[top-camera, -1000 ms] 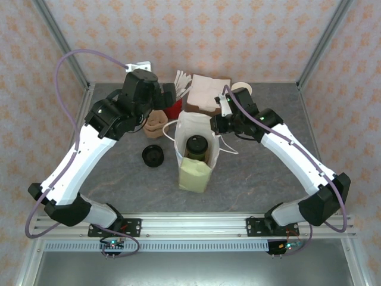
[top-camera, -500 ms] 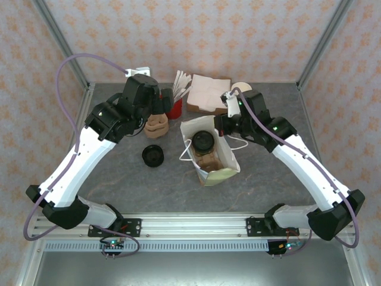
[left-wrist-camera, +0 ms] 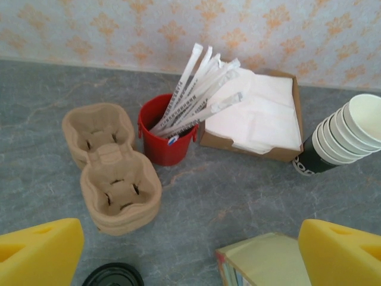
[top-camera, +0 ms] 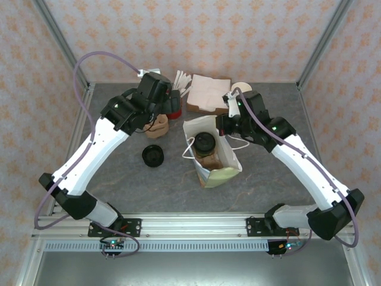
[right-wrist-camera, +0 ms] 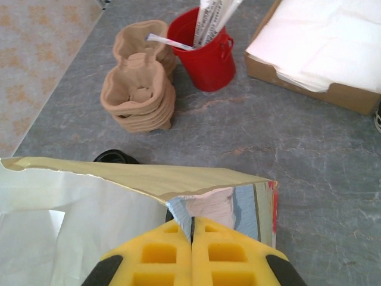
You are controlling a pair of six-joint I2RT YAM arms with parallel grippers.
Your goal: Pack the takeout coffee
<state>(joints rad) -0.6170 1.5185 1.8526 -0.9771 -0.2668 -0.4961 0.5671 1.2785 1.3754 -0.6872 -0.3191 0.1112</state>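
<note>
The takeout coffee, a dark cup under a round black lid, stands inside an open paper bag in the middle of the table. My right gripper is shut on the back rim of the bag, its yellow fingers pinching the paper edge. My left gripper hovers open at the back left over the red bucket. Its yellow fingers stand wide apart with nothing between them. A corner of the bag shows at the bottom of the left wrist view.
A stack of cardboard cup carriers and a red bucket of straws sit at the back left. Behind the bag are a napkin box and stacked lidless cups. Loose black lids lie left of the bag.
The bag has swung so its base now points front right, with the right gripper holding its rim and shifting slightly right. The left gripper has moved down a little.
</note>
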